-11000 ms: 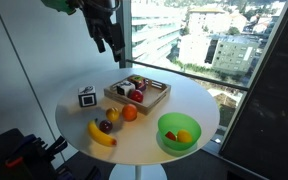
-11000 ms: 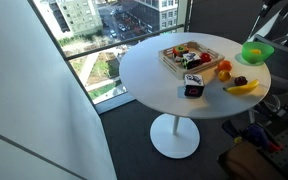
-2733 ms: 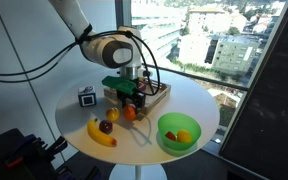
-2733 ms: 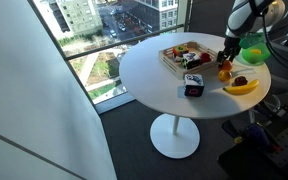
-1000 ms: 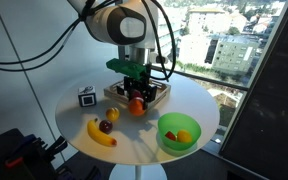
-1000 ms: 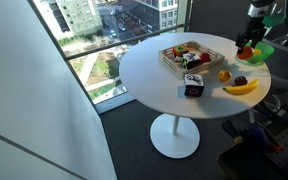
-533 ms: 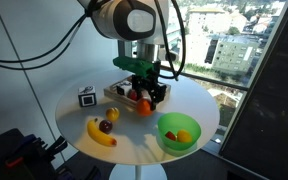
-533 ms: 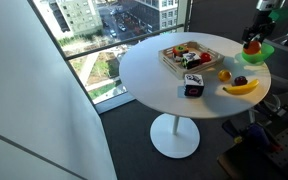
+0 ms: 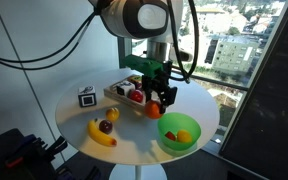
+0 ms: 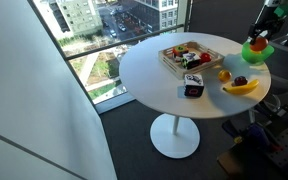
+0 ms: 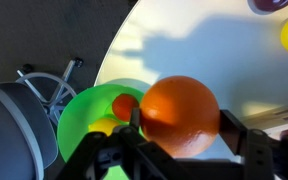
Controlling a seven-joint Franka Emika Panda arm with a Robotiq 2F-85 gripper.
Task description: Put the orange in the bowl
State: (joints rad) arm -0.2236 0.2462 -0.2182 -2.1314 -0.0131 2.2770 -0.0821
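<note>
My gripper point(image 9: 158, 100) is shut on the orange point(image 9: 156, 108) and holds it in the air above the table, just beside the near rim of the lime-green bowl point(image 9: 180, 147). In the wrist view the orange point(image 11: 179, 115) sits between both fingers point(image 11: 234, 130), with the bowl point(image 11: 79, 115) below and to the left. The bowl holds a red fruit point(image 11: 125, 105) and a yellow one point(image 11: 104, 127). In an exterior view the orange point(image 10: 258, 46) hangs over the bowl point(image 10: 250, 57) at the table's far edge.
A banana point(image 9: 101, 133) with a dark red-purple fruit point(image 9: 106, 126) and a small yellow fruit point(image 9: 112, 115) lie on the round white table point(image 9: 74, 115). A wooden tray point(image 9: 134, 92) of items and a small black-and-white cube point(image 9: 86, 97) stand behind. Windows border the table.
My gripper has carried the orange away from the tray and towards the bowl over the last second. Nothing else has moved.
</note>
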